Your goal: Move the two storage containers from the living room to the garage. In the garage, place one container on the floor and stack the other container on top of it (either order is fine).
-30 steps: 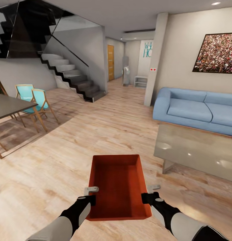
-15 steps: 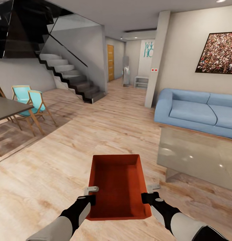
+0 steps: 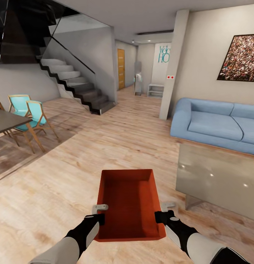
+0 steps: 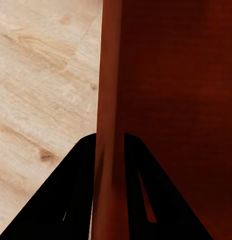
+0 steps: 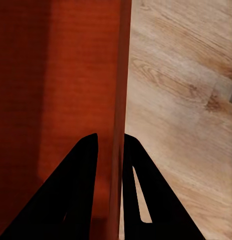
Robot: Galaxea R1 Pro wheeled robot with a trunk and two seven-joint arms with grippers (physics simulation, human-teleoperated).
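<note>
Orange-red shallow tray (image 3: 129,203) (open-top, low-walled), side walls clamped by both grippers' fingers (image 4: 80,170).

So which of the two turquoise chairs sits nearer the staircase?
The farther turquoise wooden-framed chair, behind the nearer chair, closer to the grey staircase.

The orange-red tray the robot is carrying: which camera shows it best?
The head view: the whole storage container shows, open and empty, between both grippers. The left wrist view shows one side wall pinched between fingers; the right wrist view shows the opposite wall.
</note>
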